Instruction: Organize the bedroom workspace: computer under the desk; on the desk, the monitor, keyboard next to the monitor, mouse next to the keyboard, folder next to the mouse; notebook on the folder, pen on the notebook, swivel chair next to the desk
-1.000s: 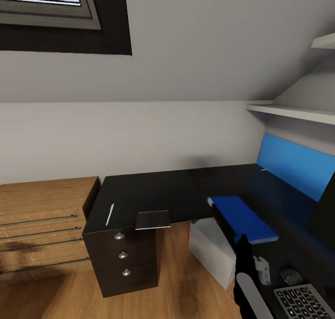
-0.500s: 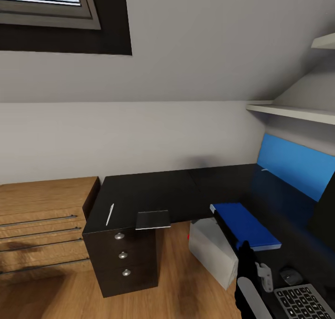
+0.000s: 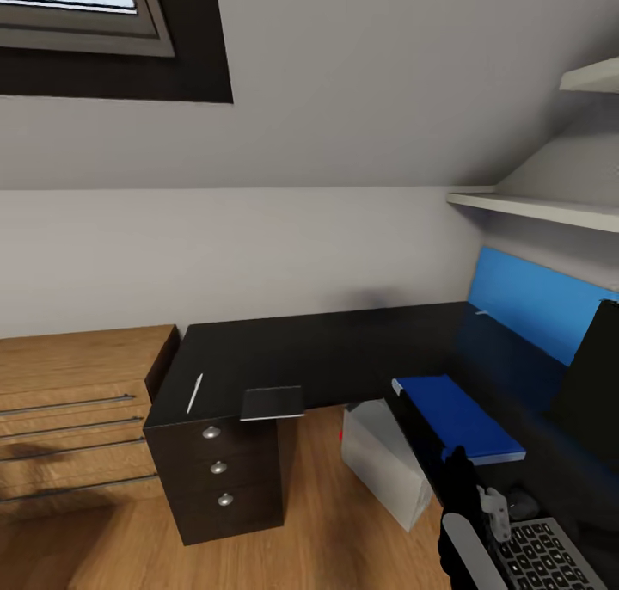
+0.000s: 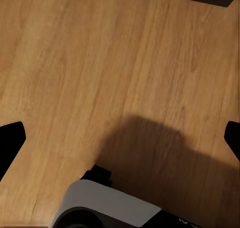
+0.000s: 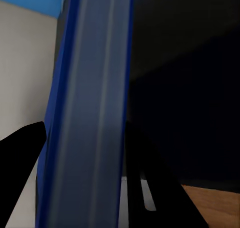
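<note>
Between the right fingers (image 5: 20, 168) runs the long white-lined edge of the blue folder (image 5: 85, 88); the two black tips sit on either side of it and look pressed onto it, so I judge the right gripper (image 5: 85, 173) to be pinching the folder at its near end. Seen from the head, that gripper (image 3: 460, 474) meets the folder (image 3: 456, 414) at its near short edge, low over the right wing of the tabletop (image 3: 327, 349); whether the folder rests on the surface or hangs just above it I cannot tell.

Over the last second the folder has crept along that wing toward the robot, nearer the keyboard (image 3: 546, 556). In the last half second the whole head picture also shifted, which is the camera moving, not the furniture. I take this to mean the folder is nearly placed and what remains is to let go of it beside the mouse (image 3: 518, 502), a small grey shape half hidden behind the wrist.

The folder's long axis follows the wing, one short end pointing to the corner of the tabletop and the other to the keyboard. The monitor (image 3: 593, 375) stands dark just beyond it.

The left gripper (image 4: 120, 138) hangs over the plank floor, its fingers (image 4: 10, 138) spread wide with nothing between them.

Well apart, on the other wing, lie the notebook (image 3: 273, 403) and the pen (image 3: 195, 392), both yet to be stacked. The computer (image 3: 383, 461) stands on the floor by the tabletop's inner corner.
</note>
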### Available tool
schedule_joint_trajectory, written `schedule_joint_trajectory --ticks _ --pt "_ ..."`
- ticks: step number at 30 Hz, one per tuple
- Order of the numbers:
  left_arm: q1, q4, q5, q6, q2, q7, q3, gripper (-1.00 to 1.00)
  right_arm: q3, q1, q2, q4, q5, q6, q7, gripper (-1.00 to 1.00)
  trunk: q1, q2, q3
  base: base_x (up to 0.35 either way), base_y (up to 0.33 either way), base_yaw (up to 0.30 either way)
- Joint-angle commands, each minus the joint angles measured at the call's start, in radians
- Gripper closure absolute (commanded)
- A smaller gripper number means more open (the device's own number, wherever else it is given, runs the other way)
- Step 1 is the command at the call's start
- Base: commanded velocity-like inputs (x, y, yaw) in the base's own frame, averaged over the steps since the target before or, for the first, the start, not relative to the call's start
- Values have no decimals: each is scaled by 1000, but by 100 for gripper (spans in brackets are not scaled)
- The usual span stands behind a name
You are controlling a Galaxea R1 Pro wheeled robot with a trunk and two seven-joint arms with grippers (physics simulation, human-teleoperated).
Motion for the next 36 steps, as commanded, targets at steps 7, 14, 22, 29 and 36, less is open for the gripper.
schedule_joint_trajectory --ticks 7,14,22,29,36 --pt "-1 0 10 -6 1 6 -8 -100 -1 -1 -2 2 -2 -2 -3 100 0 -1 -1 -23 -91 0" --pt "-1 0 10 -6 1 6 -8 -100 1 -1 -2 7 -2 -1 -3 100 0 -1 -1 -85 -4 0" --pt "-1 0 10 -6 1 7 -8 -100 2 -6 -2 29 -2 -1 -3 100 0 -1 -1 -10 0 0" --pt "-1 0 10 -6 1 6 -8 -100 2 -7 -1 30 -2 -1 -3 100 0 -1 -1 0 0 0" --pt "-1 0 10 -6 1 7 -8 -100 2 -7 -2 30 -2 -1 -3 100 0 -1 -1 0 0 0"
